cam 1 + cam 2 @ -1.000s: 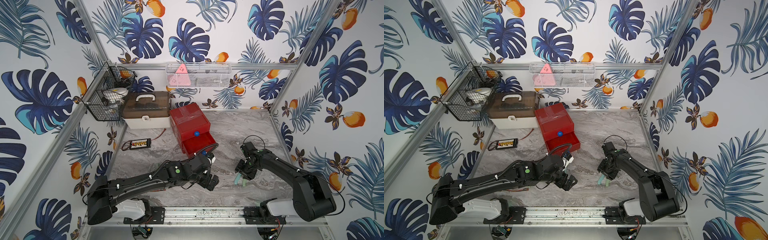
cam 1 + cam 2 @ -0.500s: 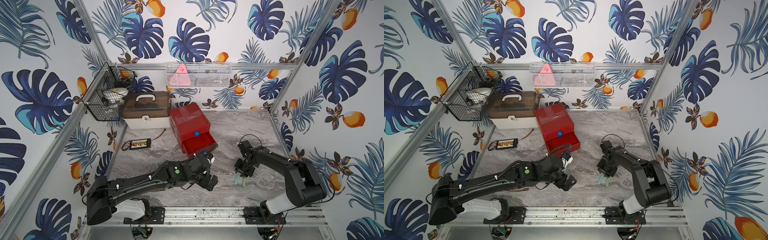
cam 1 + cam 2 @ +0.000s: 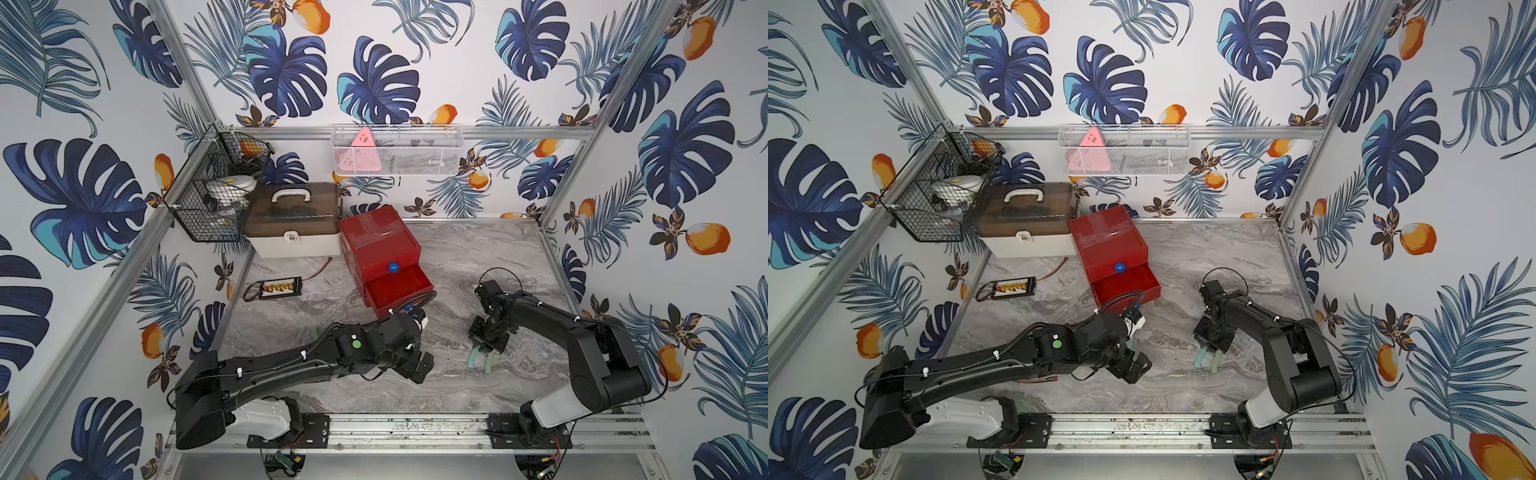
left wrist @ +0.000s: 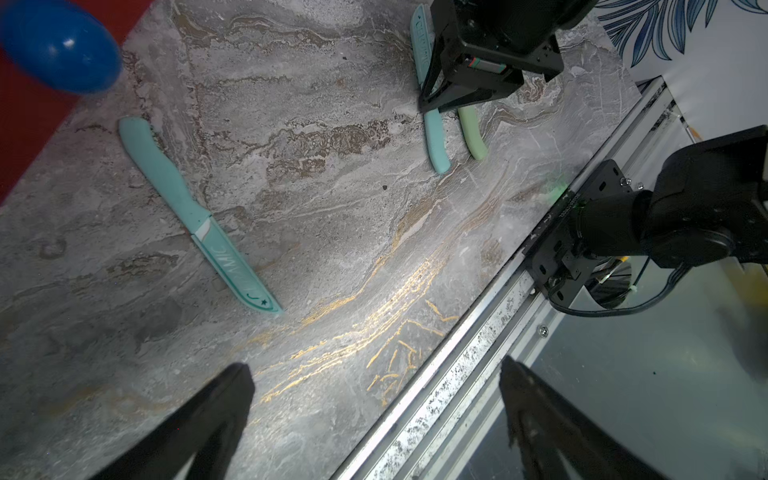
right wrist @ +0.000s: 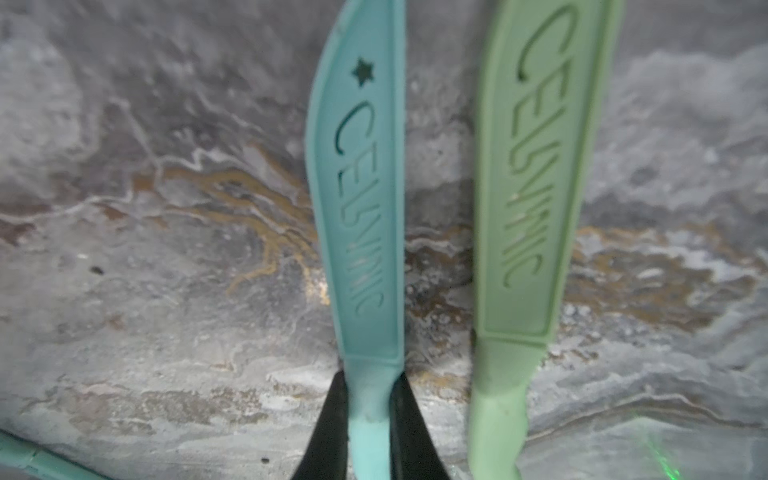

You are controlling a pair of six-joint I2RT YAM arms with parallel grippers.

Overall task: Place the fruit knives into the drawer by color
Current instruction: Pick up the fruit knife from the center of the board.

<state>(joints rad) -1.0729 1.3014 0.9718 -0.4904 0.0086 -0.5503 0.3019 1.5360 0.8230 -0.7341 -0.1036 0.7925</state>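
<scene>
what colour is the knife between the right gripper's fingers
Teal-blue knife, clearest in right wrist view.

I see my left arm [image 3: 291, 365] as matte black links with a round green dot [image 3: 356, 344] near the wrist. A ribbed black conduit [image 3: 316, 341] is strapped on by white cable ties [image 3: 239, 371], above a white base housing [image 3: 262, 415]. My right arm [image 3: 552, 322] is the same black over a white base [image 3: 552, 409], with a thin black cable loop [image 3: 500, 268] at its wrist. My left gripper [image 4: 374, 370] shows 2 black, tapered fingers [image 4: 216, 415]. Each arm's foot is a black screwed plate [image 3: 509, 428].
</scene>
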